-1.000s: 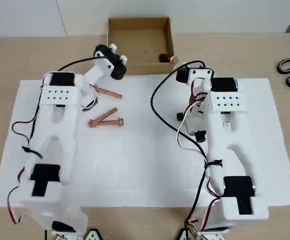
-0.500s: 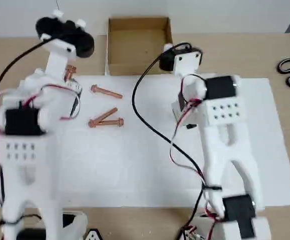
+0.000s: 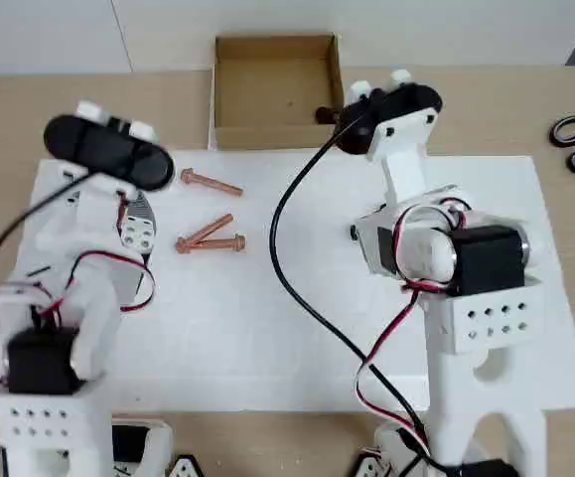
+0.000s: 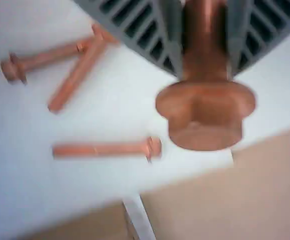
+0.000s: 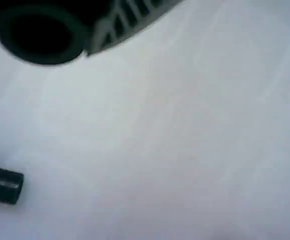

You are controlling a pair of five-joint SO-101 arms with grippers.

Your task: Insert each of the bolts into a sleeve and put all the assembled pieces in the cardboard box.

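Left pincer (image 4: 205, 50) clamping bolt (image 4: 205, 114) (head outward), right pincer (image 5: 37, 31) raised, gripping sleeve (image 5: 34, 58)

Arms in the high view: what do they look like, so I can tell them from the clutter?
Both the left arm and the right arm are white plastic shells with black motor blocks, perforated brackets and loose red, white and black wires. The left tool has ribbed grey fingers.

The left arm (image 3: 69, 298) and right arm (image 3: 456, 268) stand raised over the bench (image 3: 525, 109), wrists bent down. The left end effector (image 4: 205, 60) clamps a bolt (image 4: 205, 112) (head toward its camera); the right end effector (image 5: 44, 20) grips a sleeve (image 5: 34, 34).
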